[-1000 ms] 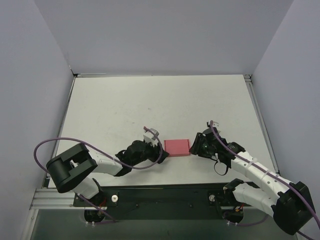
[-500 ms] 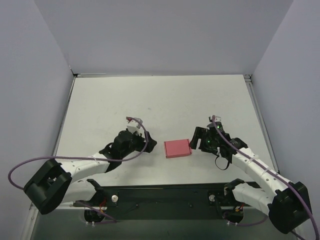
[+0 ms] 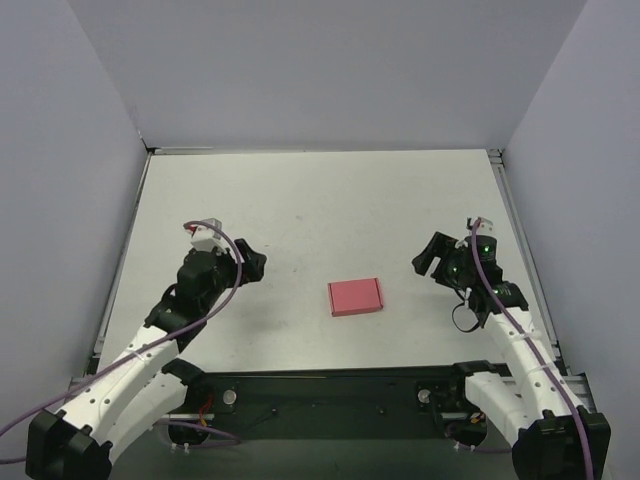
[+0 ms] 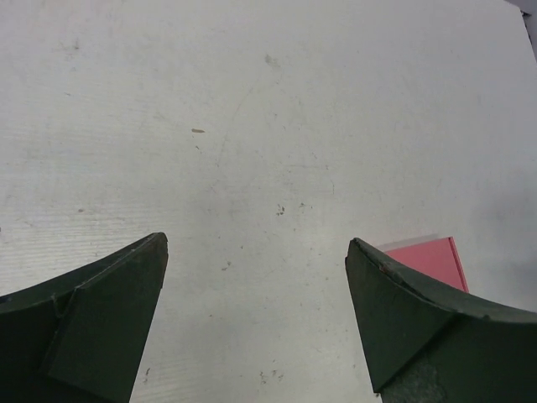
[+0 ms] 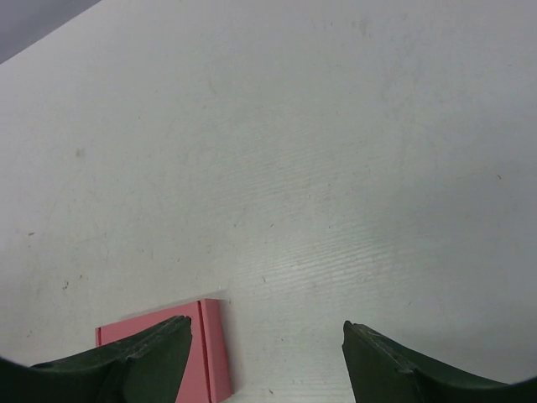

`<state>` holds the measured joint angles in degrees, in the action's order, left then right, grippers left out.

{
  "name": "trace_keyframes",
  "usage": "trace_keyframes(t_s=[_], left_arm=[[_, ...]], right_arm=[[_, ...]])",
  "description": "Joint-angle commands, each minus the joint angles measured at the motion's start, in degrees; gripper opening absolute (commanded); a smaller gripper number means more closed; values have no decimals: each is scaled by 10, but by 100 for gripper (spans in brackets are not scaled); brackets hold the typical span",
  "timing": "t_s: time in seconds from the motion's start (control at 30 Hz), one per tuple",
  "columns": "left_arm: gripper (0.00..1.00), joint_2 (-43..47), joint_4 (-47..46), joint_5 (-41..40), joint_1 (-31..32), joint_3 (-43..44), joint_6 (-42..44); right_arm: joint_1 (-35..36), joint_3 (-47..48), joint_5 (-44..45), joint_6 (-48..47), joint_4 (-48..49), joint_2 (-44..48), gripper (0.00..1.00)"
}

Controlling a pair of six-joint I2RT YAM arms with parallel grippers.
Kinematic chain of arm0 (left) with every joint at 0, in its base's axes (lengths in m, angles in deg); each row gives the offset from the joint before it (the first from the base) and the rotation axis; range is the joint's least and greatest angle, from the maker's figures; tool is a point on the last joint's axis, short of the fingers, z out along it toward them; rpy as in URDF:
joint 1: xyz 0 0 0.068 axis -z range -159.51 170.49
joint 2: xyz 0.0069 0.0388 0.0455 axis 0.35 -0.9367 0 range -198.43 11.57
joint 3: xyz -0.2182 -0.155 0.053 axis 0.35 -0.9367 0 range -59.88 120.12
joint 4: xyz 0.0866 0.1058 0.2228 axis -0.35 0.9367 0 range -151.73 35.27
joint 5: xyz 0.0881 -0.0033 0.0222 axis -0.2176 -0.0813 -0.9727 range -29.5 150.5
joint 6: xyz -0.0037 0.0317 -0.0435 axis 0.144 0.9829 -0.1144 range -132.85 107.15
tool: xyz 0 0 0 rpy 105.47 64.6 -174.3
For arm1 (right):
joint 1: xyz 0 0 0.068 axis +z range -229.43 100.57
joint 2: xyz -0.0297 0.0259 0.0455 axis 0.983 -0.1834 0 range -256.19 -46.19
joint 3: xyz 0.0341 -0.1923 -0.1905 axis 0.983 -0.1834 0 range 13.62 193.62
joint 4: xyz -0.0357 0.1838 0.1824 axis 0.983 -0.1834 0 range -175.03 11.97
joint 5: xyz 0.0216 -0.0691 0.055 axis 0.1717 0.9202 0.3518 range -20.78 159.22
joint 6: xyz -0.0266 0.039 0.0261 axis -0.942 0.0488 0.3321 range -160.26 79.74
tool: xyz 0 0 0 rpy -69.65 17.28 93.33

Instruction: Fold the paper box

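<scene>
1. The paper box lies flat on the table, a little toward 6 o'clock from the table's middle.
2. The left gripper is between 9 and 10 o'clock from the box, well apart, its jaws spread wide with nothing between them.
3. The right gripper is at about 2 o'clock from the box, apart from it, its jaws also released and empty.

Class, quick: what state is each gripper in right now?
Left gripper: open, holding nothing.
Right gripper: open, holding nothing.
</scene>
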<state>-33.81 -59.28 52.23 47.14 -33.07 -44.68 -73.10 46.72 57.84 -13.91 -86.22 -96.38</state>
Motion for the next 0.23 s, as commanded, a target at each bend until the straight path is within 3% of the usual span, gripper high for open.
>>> trace_keyframes(t_s=[0.0,0.2], left_arm=[[97,28,83,-58,-3,46,1],[97,36,99,-67,-3,53,3]], right_arm=[[-7,-5,1,-20,14,20,73],[-8,-7,7,-21,15,26,73]])
